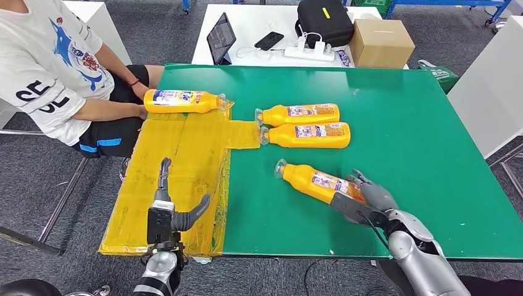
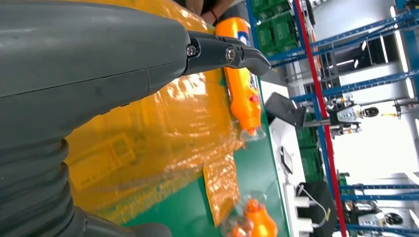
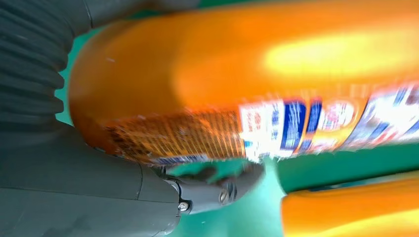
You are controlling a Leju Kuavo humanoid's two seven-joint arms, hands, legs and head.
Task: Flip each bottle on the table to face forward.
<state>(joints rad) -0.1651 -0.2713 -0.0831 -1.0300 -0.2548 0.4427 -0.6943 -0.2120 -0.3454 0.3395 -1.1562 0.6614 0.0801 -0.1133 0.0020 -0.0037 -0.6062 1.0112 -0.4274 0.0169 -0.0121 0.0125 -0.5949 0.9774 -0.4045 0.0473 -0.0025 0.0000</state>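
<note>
Your green-topped table carries four orange plastic bottles lying on their sides, three with caps pointing toward the crinkled yellow plastic sheet taped over its left end; that common lie suggests a line-up for turning one at a time. A seated person in a white printed T-shirt steadies the far bottle with the blue-and-white label on the sheet, probably feeding it into the row. Two paired orange bottles lie side by side, touching, mid-table, their labels up.

The nearest orange bottle with the printed label lies apart from the pair and angled, base toward the robot. Your right hand wraps that base, thumb under and fingers over; the right wrist view shows the bottle's body pressed close against the palm, a hold that looks suited to rolling it about its long axis. Your left hand hovers above the yellow sheet, holding nothing, fingers spread and raised, thumb angled out.
</note>
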